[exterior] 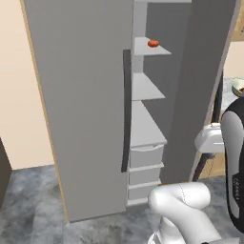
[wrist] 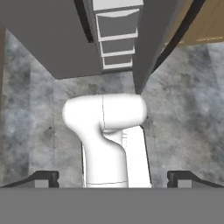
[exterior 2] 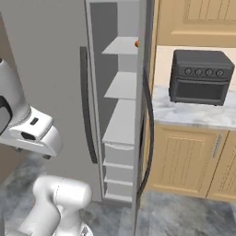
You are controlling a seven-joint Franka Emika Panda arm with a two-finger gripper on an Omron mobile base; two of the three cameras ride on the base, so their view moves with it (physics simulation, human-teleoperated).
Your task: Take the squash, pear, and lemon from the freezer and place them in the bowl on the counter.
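Note:
The freezer [exterior: 86, 109] stands with its broad grey door swung open, and the grey shelves [exterior 2: 122, 85] inside are in view. A small orange-red item [exterior: 153, 43] lies on an upper shelf, a sliver of it [exterior 2: 137, 44] showing in the right base view; I cannot tell whether it is the squash. The pear and lemon are out of view. The bowl [exterior: 238, 87] is cut by the right edge, on the counter [exterior 2: 193, 113]. My gripper [wrist: 113, 180] is open and empty, pointing down at the floor, well short of the shelves.
A dark toaster oven [exterior 2: 200, 76] stands on the counter right of the freezer, above light wooden cabinets [exterior 2: 184, 159]. Long dark handles [exterior: 126, 109] run down the doors. Drawers [exterior: 145, 171] fill the freezer's bottom. Grey mottled floor [wrist: 188, 109] lies in front.

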